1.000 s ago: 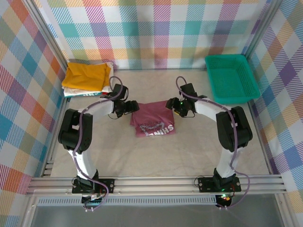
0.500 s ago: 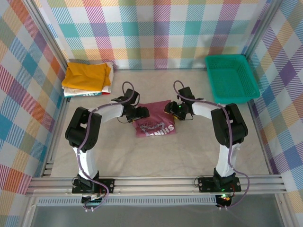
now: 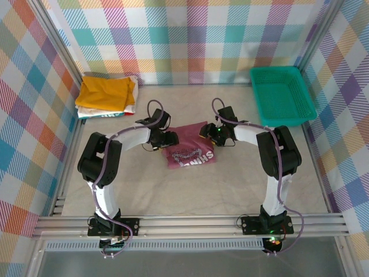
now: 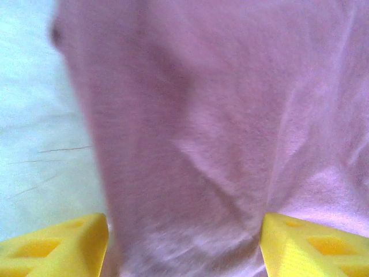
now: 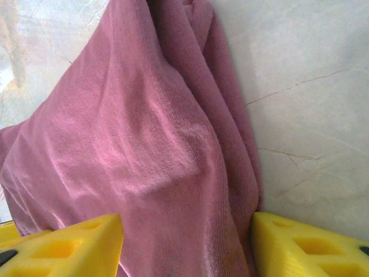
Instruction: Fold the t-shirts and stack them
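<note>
A maroon t-shirt (image 3: 190, 151) with white lettering lies partly folded at the table's middle. My left gripper (image 3: 169, 138) is low over its left edge, and my right gripper (image 3: 209, 133) is at its upper right corner. In the left wrist view the maroon cloth (image 4: 190, 133) spreads between the wide-apart yellow fingers (image 4: 55, 245) of the left gripper (image 4: 184, 248), which is open. In the right wrist view a bunched fold of the shirt (image 5: 173, 150) runs between the open right gripper's (image 5: 187, 245) yellow fingers (image 5: 63, 242). A folded mustard-yellow shirt (image 3: 105, 92) rests on a white one (image 3: 132, 99) at the back left.
A teal mesh basket (image 3: 282, 95) stands at the back right corner. Checked cloth walls (image 3: 190, 40) close in three sides. Bare table surface (image 3: 190, 190) lies in front of the maroon shirt, between the two arm bases.
The left gripper has moved inward onto the maroon shirt; the right one has hardly moved sideways. The left jaws have narrowed a little. The shirt is pushed slightly narrower.
</note>
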